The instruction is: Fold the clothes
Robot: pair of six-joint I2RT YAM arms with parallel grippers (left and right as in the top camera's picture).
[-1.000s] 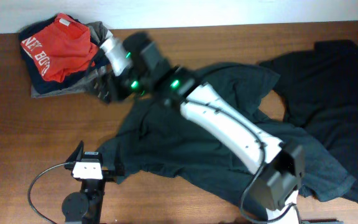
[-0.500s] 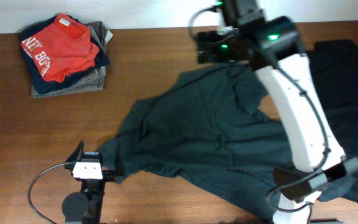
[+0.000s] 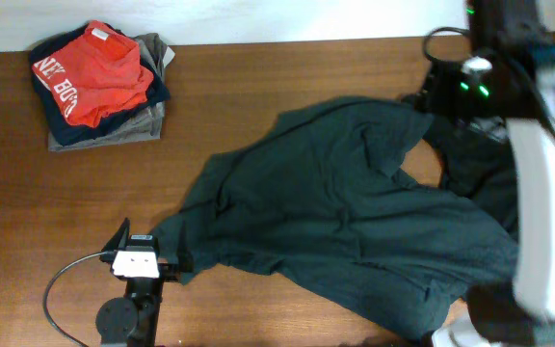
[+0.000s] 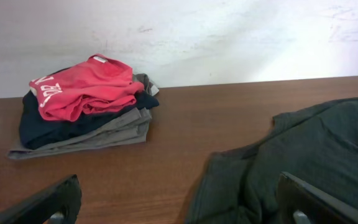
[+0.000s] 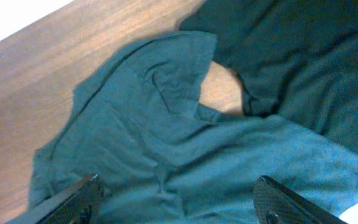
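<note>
A large dark grey-green T-shirt (image 3: 345, 212) lies crumpled and spread over the middle of the table. In the right wrist view this shirt (image 5: 166, 143) fills the picture, one sleeve turned up at the top. My right gripper (image 3: 443, 92) hangs open above the shirt's far right sleeve, nothing between its fingers (image 5: 73, 199). A black garment (image 3: 538, 125) lies at the far right, partly under the shirt. Folded clothes (image 3: 99, 87), red on navy on olive-grey, are stacked at the back left. My left gripper (image 3: 147, 249) rests open at the front left, beside the shirt's hem (image 4: 303, 155).
The folded stack (image 4: 82, 102) sits close to the white back wall (image 4: 229, 31). Bare brown wood (image 3: 66, 202) shows between the stack and the left arm's base. A black cable (image 3: 61, 289) loops at the front left edge.
The right arm has swung from beside the folded stack at the back left across to the back right, above the shirt's sleeve. The shirt and the left arm have not moved.
</note>
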